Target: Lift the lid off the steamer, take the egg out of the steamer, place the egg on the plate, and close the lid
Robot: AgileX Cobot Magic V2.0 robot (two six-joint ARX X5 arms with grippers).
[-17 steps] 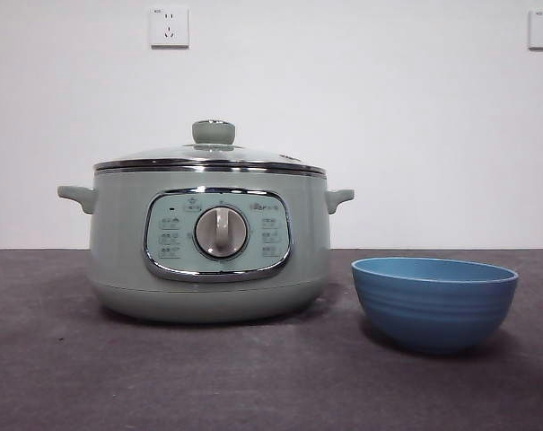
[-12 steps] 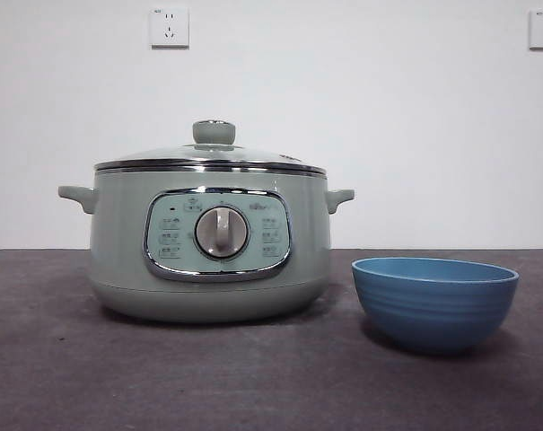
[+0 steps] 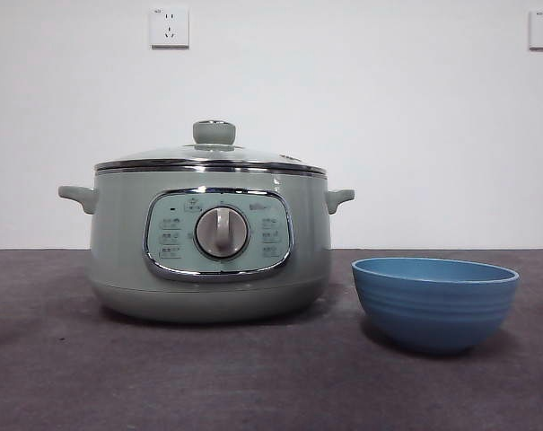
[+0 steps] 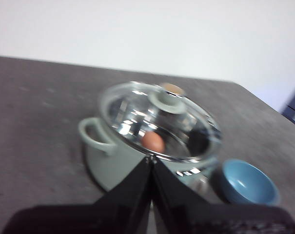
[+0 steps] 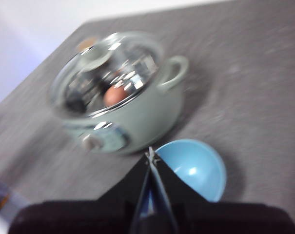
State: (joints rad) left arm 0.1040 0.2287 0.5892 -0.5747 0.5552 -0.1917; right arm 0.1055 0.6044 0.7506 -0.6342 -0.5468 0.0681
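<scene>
My left gripper (image 4: 151,161) and right gripper (image 5: 150,155) are hanging above the table (image 3: 253,377), jaws pressed together and holding nothing. The lid (image 3: 210,160) is sitting closed on the steamer (image 3: 208,242), the egg (image 4: 152,142) showing through its glass, while the plate (image 3: 434,301) is standing just beside it.

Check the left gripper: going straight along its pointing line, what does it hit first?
Probably the lid on the steamer: the shut left gripper aims at its near steel rim, the egg visible just beyond. Depth is unclear.
</scene>
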